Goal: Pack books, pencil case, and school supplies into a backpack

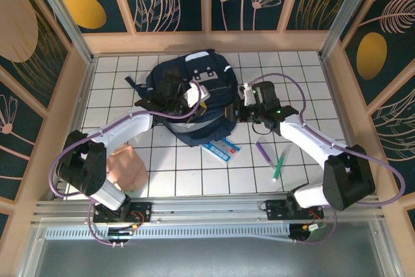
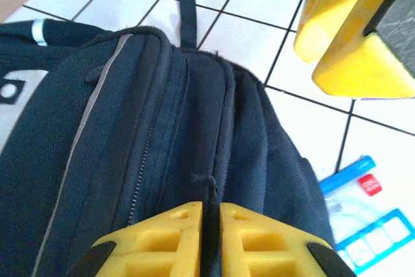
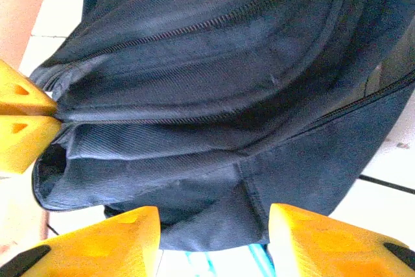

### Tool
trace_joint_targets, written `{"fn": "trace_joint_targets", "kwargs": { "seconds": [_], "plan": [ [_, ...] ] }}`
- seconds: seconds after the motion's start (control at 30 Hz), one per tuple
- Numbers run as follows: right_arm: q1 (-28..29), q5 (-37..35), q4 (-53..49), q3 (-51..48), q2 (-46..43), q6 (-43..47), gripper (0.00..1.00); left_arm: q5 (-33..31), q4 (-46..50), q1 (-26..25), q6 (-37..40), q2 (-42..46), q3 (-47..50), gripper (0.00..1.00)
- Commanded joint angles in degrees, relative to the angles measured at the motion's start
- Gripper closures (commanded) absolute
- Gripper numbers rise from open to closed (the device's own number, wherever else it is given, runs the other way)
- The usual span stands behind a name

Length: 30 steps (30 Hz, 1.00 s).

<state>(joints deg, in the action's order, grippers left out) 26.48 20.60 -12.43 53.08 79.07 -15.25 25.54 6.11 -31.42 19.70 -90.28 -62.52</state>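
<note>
The dark navy backpack (image 1: 188,72) lies in the middle of the tiled table. My left gripper (image 1: 194,96) rests on top of it. In the left wrist view the left gripper (image 2: 211,211) is shut on a thin dark zipper pull (image 2: 211,185) along the backpack (image 2: 97,160) seam. My right gripper (image 1: 238,100) is at the bag's right edge. In the right wrist view the right gripper (image 3: 214,228) is part open, with backpack (image 3: 214,63) fabric between its spread fingers. A purple pen (image 1: 264,152) and a green pen (image 1: 279,165) lie on the tiles to the right. A clear blue-trimmed zip pouch (image 1: 220,148), apparently the pencil case, pokes out from under the bag's near edge. The books are out of view.
A peach soft object (image 1: 127,167) sits by the left arm's base. Wooden walls (image 1: 78,115) fence the table on three sides. The pouch (image 2: 369,225) lies on the tiles right of the bag in the left wrist view, and the right gripper's yellow fingers (image 2: 353,37) show above it.
</note>
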Motion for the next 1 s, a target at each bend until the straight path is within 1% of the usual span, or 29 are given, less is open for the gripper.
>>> {"fn": "trace_joint_targets", "kwargs": {
  "seconds": [0.0, 0.07, 0.13, 0.2, 0.27, 0.3, 0.33, 0.37, 0.43, 0.47, 0.5, 0.57, 0.6, 0.63, 0.7, 0.77, 0.83, 0.87, 0.93, 0.97],
  "plan": [
    [-2.7, 0.5, -5.0, 3.6, 1.3, 5.9, 0.51, 0.9, -0.6, 0.7, -4.4, 2.9, 1.9, 0.85],
    [-3.2, 1.2, -5.8, 4.4, 2.3, 2.8, 0.51, -2.7, 2.0, 0.8, -3.1, 2.8, 2.4, 0.88],
    [-2.5, 4.9, -5.4, 4.4, 3.5, -1.3, 0.51, -3.7, 4.4, 1.1, -2.7, 2.0, 2.5, 0.89],
    [-0.5, 5.1, -5.1, 4.1, 4.1, -3.1, 0.51, -4.0, 5.6, 1.1, -4.0, 2.2, 3.0, 0.85],
    [2.0, 1.4, -5.8, 4.5, 4.1, -2.8, 0.51, -7.0, 5.0, 1.4, -9.9, 3.7, 4.0, 0.79],
    [3.1, -1.2, -6.6, 5.0, 4.2, -2.3, 0.51, -8.7, 4.5, 2.1, -15.5, 4.7, 4.4, 0.72],
    [4.0, -3.4, -7.5, 5.8, 4.4, -1.6, 0.51, -10.5, 4.5, 3.4, -21.3, 5.5, 4.4, 0.63],
    [4.5, -4.9, -8.1, 6.4, 4.7, -0.8, 0.51, -11.1, 5.2, 4.8, -25.9, 6.2, 4.3, 0.59],
    [6.9, -7.5, -9.1, 8.7, 5.9, 1.8, 0.51, -10.1, 6.8, 9.0, -32.5, 8.1, 4.6, 0.56],
    [8.0, -7.9, -9.2, 9.5, 6.7, 4.0, 0.52, -11.0, 7.2, 11.0, -35.8, 9.1, 5.1, 0.48],
    [9.6, -8.6, -9.0, 10.7, 7.5, 6.5, 0.52, -11.9, 8.1, 14.0, -39.7, 9.9, 5.4, 0.45],
    [11.9, -9.1, -7.7, 12.3, 9.1, 11.5, 0.52, -11.1, 8.7, 19.7, -42.2, 10.8, 5.9, 0.39],
    [12.9, -9.1, -6.4, 12.8, 9.8, 14.6, 0.52, -12.2, 8.8, 22.2, -43.1, 11.0, 6.2, 0.38],
    [13.6, -9.6, -5.3, 13.5, 10.6, 17.2, 0.52, -13.1, 8.6, 23.9, -44.0, 11.0, 6.4, 0.38],
    [15.2, -9.6, -3.2, 15.7, 12.6, 23.6, 0.51, -14.7, 7.6, 26.6, -45.8, 9.7, 6.4, 0.33],
    [16.4, -12.5, -2.0, 19.5, 15.7, 25.1, 0.5, -14.2, 7.0, 28.7, -46.8, 6.5, 6.1, 0.34],
    [17.1, -13.8, -1.8, 24.3, 19.8, 23.1, 0.5, -11.4, 5.7, 30.3, -47.3, 2.5, 5.4, 0.35],
    [17.6, -16.0, -1.3, 26.6, 21.8, 20.5, 0.5, -9.1, 4.5, 31.3, -48.2, 0.2, 5.4, 0.38],
    [18.5, -19.5, -0.6, 30.3, 25.1, 15.8, 0.5, -3.7, 2.1, 32.7, -49.8, -3.9, 5.1, 0.46],
    [19.0, -21.1, 0.1, 31.7, 26.7, 13.1, 0.49, -2.1, 1.7, 33.1, -50.5, -5.8, 4.7, 0.51]
  ]
}}
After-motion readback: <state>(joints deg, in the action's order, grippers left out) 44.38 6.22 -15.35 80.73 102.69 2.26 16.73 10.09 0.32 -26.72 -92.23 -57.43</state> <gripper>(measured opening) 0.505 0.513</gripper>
